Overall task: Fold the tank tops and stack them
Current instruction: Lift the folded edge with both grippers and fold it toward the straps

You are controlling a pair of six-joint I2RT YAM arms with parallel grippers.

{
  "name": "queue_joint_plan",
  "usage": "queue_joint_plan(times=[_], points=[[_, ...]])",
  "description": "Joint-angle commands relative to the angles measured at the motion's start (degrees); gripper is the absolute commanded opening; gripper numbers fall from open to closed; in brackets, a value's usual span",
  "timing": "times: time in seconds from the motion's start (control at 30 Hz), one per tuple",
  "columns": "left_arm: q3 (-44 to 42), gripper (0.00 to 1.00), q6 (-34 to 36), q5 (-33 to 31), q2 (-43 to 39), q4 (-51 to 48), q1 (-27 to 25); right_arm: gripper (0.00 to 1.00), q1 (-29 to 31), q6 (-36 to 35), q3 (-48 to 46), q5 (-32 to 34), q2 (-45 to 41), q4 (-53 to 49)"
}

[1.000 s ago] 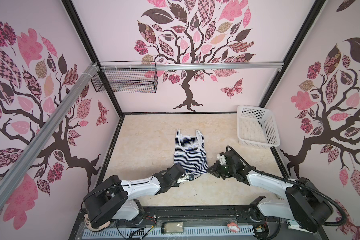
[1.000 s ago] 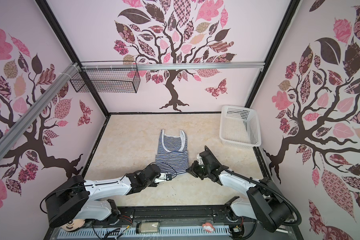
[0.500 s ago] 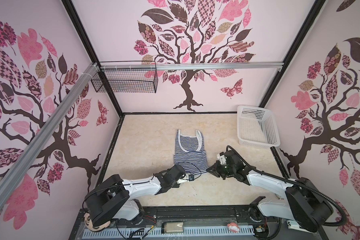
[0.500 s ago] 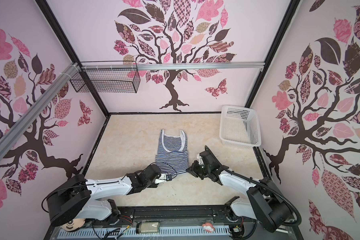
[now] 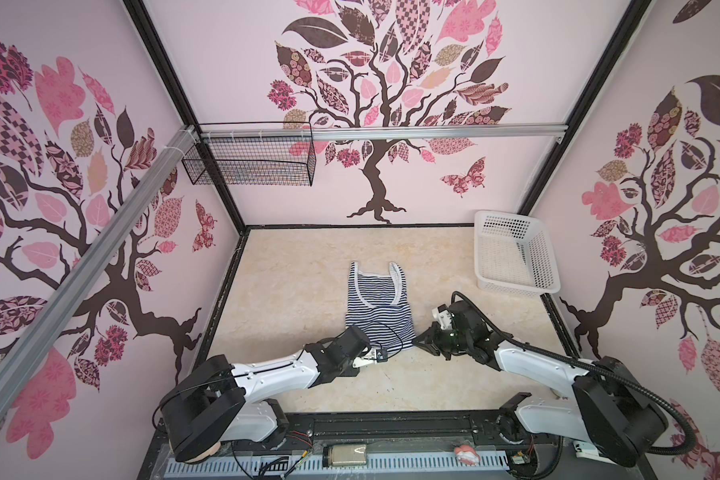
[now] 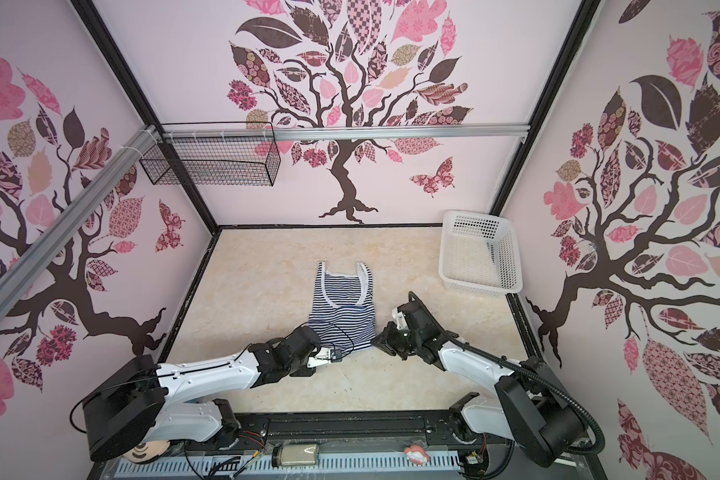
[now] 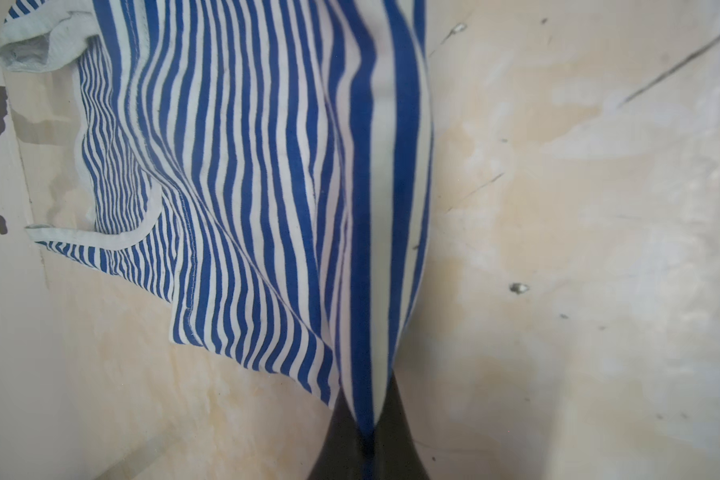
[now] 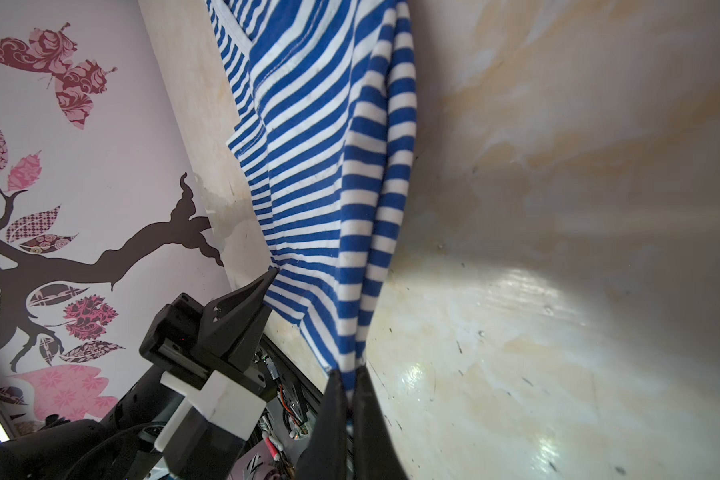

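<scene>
One tank top (image 5: pixel 377 305) (image 6: pixel 344 305), navy-and-white striped with white edging, lies flat on the beige table, straps toward the back wall. My left gripper (image 5: pixel 361 336) (image 6: pixel 319 336) is at its near-left hem corner. In the left wrist view the left gripper (image 7: pixel 366 415) is shut on a pinched fold of the tank top (image 7: pixel 242 174). My right gripper (image 5: pixel 416 338) (image 6: pixel 375 340) is at the near-right hem corner. The right wrist view shows the right gripper (image 8: pixel 350 374) shut on the striped hem (image 8: pixel 362 249), with the left gripper (image 8: pixel 272 276) across from it.
A white plastic basket (image 5: pixel 512 286) (image 6: pixel 479 284) stands at the back right of the table. A black wire basket (image 5: pixel 250 166) hangs on the rail at the back left. A doll's head (image 6: pixel 146 451) lies below the table's front edge.
The left gripper's jaws have closed on the near-left hem corner. The left arm and the tank top have shifted slightly toward the front edge; the right arm has hardly moved.
</scene>
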Motion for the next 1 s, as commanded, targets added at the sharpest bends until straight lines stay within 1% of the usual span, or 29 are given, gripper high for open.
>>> queue_joint_plan(times=[0.0, 0.17, 0.23, 0.37, 0.5, 0.57, 0.63, 0.7, 0.77, 0.83, 0.97], points=[[2.4, 0.00, -2.3, 4.3, -3.3, -7.6, 0.1, 0.04, -0.3, -0.4, 0.9, -1.9, -3.9, -2.2], [5.1, 0.00, -5.0, 8.0, -7.4, -15.3, 0.0, 0.03, -0.2, 2.6, -1.4, -3.4, -10.4, -3.8], [6.2, 0.00, -5.8, 9.1, -9.2, -18.3, 0.0, 0.03, -0.3, 3.3, -1.3, -3.3, -13.6, -5.9], [9.6, 0.00, -7.4, 12.7, -13.3, -24.2, 0.1, 0.03, -0.2, 4.3, 1.1, -3.5, -18.3, -10.2], [14.2, 0.00, -7.8, 13.0, -13.3, -27.5, 0.3, 0.03, -0.2, 4.5, 4.6, -3.2, -19.9, -13.0], [15.5, 0.00, -7.5, 12.4, -12.8, -26.8, 0.9, 0.03, -0.2, 4.4, 6.7, -2.2, -19.6, -14.3], [16.4, 0.00, -6.8, 12.3, -11.6, -25.6, 2.0, 0.03, -0.3, 4.6, 8.0, -2.0, -18.6, -13.4], [17.4, 0.00, -5.9, 13.6, -10.2, -24.3, 4.5, 0.03, -0.2, 4.9, 8.9, -2.9, -16.6, -11.3], [18.7, 0.00, -5.2, 17.0, -8.2, -23.4, 8.3, 0.03, -0.2, 4.2, 10.4, -3.8, -13.7, -9.8], [20.0, 0.00, -4.4, 18.0, -6.1, -23.5, 10.5, 0.03, -0.3, 3.3, 11.9, -4.0, -11.0, -9.4], [21.8, 0.00, -2.8, 18.0, -3.6, -21.5, 12.2, 0.03, -1.1, 2.5, 15.2, -4.5, -6.3, -7.6]])
